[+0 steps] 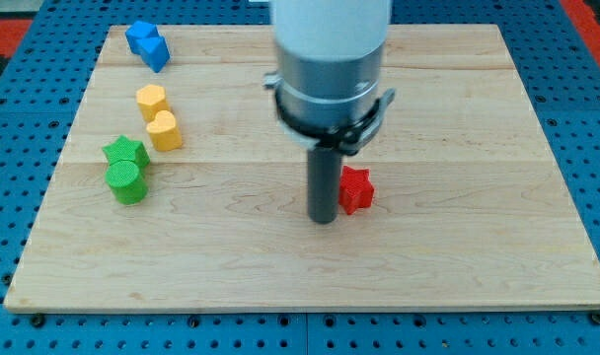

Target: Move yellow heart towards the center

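Your rod has no jaws to spread or press; it ends in my tip, resting on the pale wooden board near the middle, with the red star-shaped block touching or just beside it at 2 o'clock.

Two yellow blocks sit at 9 to 10 o'clock from the board's centre, near the view's left edge. The lower yellow block looks like the yellow heart, lobes upward, though the shape is small and you should confirm it. The upper yellow block, at 11 o'clock from it, reads as a faceted cylinder. They are touching or nearly so.

Handling, as a judgement: the heart looks like a small, rigid, light block, not fragile. It should slide readily on smooth wood and may spin if pushed off-centre. You cannot take hold of it; set my tip against its far flank, at its 9 o'clock side, and push toward 3 o'clock. The curved side offers a poor contact, so expect some slip.

Neighbours: a green star-shaped block and a green cylinder block lie at 7 o'clock from the heart, just beside it. Two blue blocks, shapes unclear, sit at 12 o'clock near the board's top-left corner.

Surface: flat planked wood, matte grain, no lip visible. The board rests on a blue perforated panel. A red strip shows at the view's top-right corner.
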Robot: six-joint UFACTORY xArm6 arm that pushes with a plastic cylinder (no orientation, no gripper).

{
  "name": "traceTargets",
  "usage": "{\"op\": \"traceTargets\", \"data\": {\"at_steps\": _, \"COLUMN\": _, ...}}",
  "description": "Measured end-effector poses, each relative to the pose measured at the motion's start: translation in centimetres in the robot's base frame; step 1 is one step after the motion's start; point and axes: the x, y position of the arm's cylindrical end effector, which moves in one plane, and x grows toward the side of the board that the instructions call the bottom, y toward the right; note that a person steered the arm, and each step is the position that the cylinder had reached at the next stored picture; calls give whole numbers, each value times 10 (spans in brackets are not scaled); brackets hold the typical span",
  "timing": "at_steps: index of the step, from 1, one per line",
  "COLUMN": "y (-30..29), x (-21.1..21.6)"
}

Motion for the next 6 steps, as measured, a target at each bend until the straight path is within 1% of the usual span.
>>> {"op": "traceTargets", "data": {"at_steps": 1, "y": 48, "x": 10}}
{"op": "traceTargets", "data": {"at_steps": 2, "y": 23, "x": 14}}
{"op": "traceTargets", "data": {"at_steps": 3, "y": -43, "x": 10}}
{"op": "traceTargets", "data": {"at_steps": 4, "y": -51, "x": -32}}
{"op": "traceTargets", "data": {"at_steps": 5, "y": -83, "x": -44}}
{"op": "traceTargets", "data": {"at_steps": 6, "y": -93, "x": -108}}
